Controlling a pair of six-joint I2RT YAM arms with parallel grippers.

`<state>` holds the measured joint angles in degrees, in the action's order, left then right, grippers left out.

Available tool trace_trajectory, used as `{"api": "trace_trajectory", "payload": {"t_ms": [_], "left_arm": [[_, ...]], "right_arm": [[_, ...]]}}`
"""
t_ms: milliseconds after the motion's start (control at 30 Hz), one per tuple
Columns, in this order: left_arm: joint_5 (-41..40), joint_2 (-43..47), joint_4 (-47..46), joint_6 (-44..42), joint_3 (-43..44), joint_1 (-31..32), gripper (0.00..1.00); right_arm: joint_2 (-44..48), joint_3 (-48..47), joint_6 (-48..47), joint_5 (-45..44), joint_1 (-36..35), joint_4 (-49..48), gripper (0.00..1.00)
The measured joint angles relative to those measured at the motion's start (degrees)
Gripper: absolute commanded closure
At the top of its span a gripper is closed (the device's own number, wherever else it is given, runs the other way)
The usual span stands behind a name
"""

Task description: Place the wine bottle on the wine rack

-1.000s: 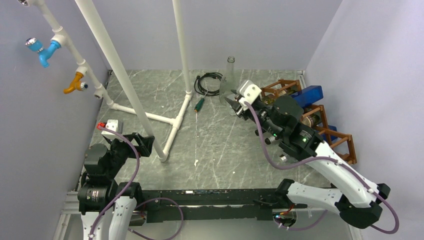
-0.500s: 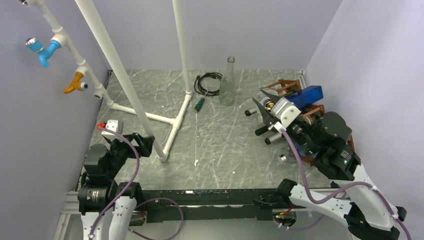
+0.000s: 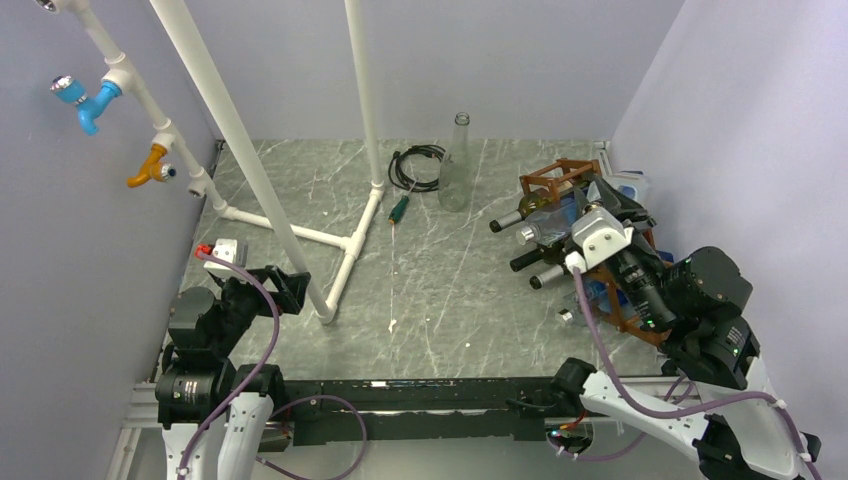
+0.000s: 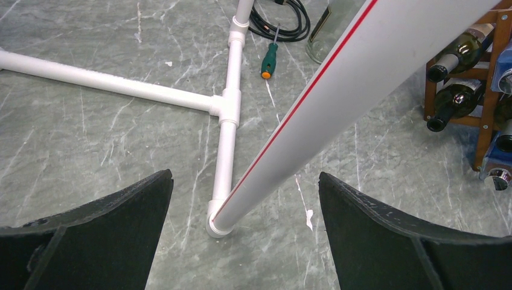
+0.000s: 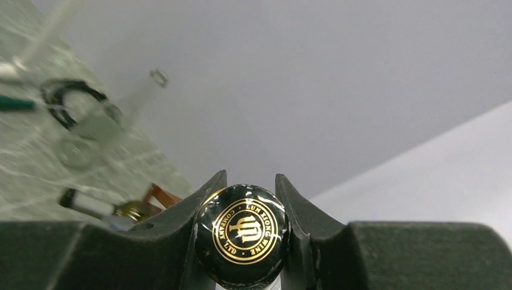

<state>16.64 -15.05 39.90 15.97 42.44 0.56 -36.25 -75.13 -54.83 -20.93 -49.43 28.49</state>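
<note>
My right gripper (image 5: pixel 249 176) is shut on the wine bottle's black cap with a gold emblem (image 5: pixel 244 232); the bottle's body lies below the frame. In the top view this gripper (image 3: pixel 602 196) hangs over the back part of the reddish-brown wine rack (image 3: pixel 548 182), at the table's right side, and it hides the held bottle there. Several bottles (image 3: pixel 512 219) lie in the rack with necks pointing left. The rack also shows in the left wrist view (image 4: pixel 430 106). My left gripper (image 4: pixel 244 235) is open and empty, well above the table at the near left (image 3: pixel 290 285).
A white pipe frame (image 3: pixel 300 235) stands on the left half of the table, one slanted pipe (image 4: pixel 338 90) right before my left gripper. An empty clear bottle (image 3: pixel 457 165), a black cable coil (image 3: pixel 415 165) and a green screwdriver (image 3: pixel 400 210) are at the back. Walls close in on both sides.
My right arm has swung from beside the clear bottle at mid-table to the right, and its gripper is now over the rack. The left arm has not moved.
</note>
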Motion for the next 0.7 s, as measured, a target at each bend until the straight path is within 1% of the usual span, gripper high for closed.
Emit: {"api": "trace_trajectory", "payload": {"t_ms": [67,167,267,367,500,633,700], "left_arm": [[0.00,-0.07,-0.02,0.02,0.00,0.00,0.04],[0.00,-0.07,-0.04,0.00,0.00,0.00,0.04],[0.00,-0.09,-0.04,0.00,0.00,0.00,0.04],[0.00,-0.11,-0.07,0.00,0.00,0.00,0.04],[0.00,-0.09,-0.09,0.02,0.00,0.00,0.04],[-0.02,-0.02,-0.09,0.00,0.00,0.04,0.04],[-0.02,0.00,-0.09,0.02,0.00,0.24,0.04]], "right_arm": [[0.37,1.44,-3.30,-3.15,-0.02,-0.57,1.00],[1.40,6.62,-9.57,-8.68,0.00,-1.07,1.00],[1.33,10.82,-13.16,-11.98,0.07,0.76,1.00],[1.38,12.11,-14.14,-12.90,0.04,2.71,1.00],[3.45,12.83,-14.71,-12.96,-0.02,2.62,1.00],[7.85,17.29,-15.69,-14.21,0.00,2.19,1.00],[8.59,18.99,-15.69,-15.32,0.07,2.36,1.00]]}}
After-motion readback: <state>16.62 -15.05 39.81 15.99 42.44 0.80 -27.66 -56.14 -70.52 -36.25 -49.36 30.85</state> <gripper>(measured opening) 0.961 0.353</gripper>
